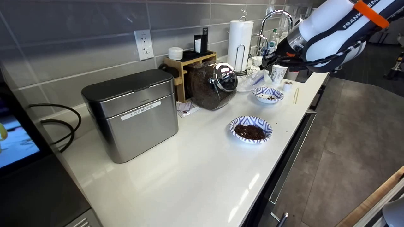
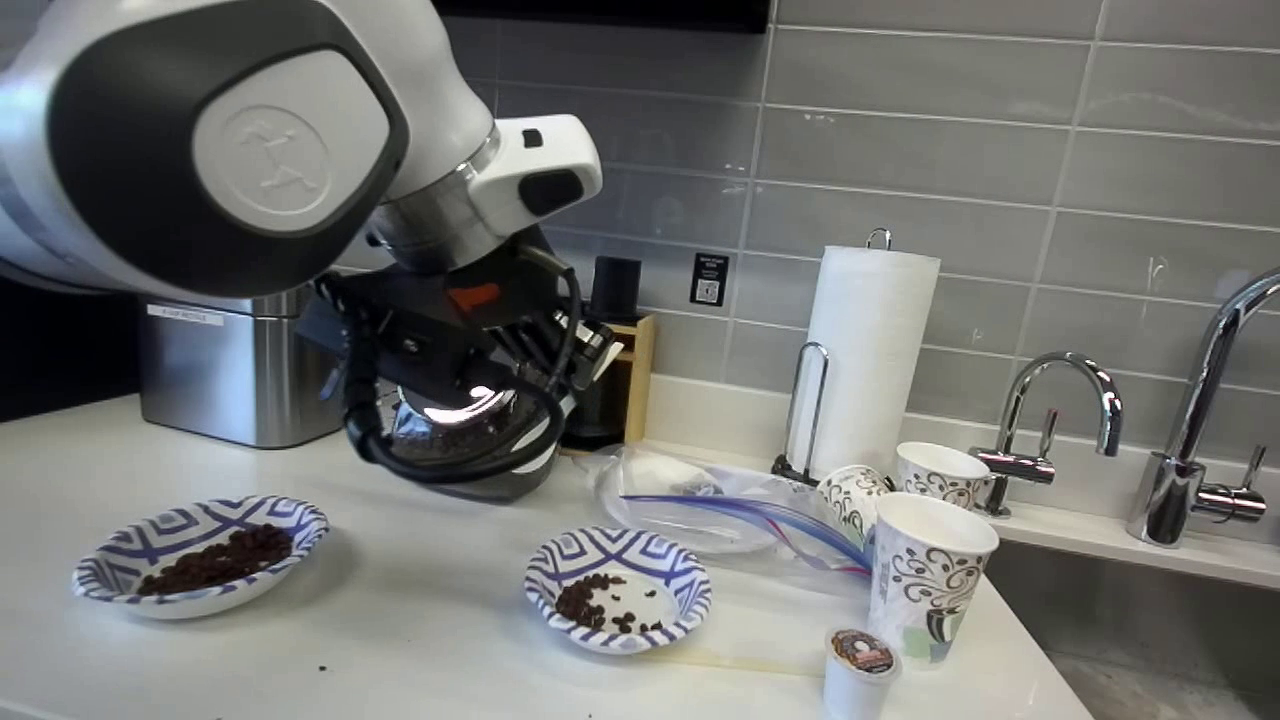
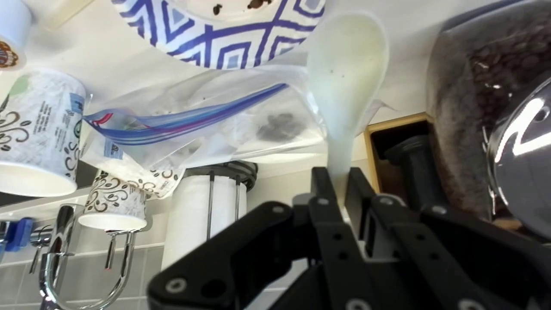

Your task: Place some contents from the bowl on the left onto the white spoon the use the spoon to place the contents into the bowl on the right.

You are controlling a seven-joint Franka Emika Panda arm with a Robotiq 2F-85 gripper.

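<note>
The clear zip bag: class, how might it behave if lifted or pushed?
The zip bag will probably sag, its clear film being creased. Its shiny surface may be slippery; lying spread out, it seems unlikely to roll.

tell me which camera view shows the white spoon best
The wrist view: it shows the white spoon close up, from its scoop to the handle pinched between the jaws. Neither exterior view shows it clearly: in an exterior view a pale sliver at the jaws may be part of it; otherwise I cannot make it out.
</note>
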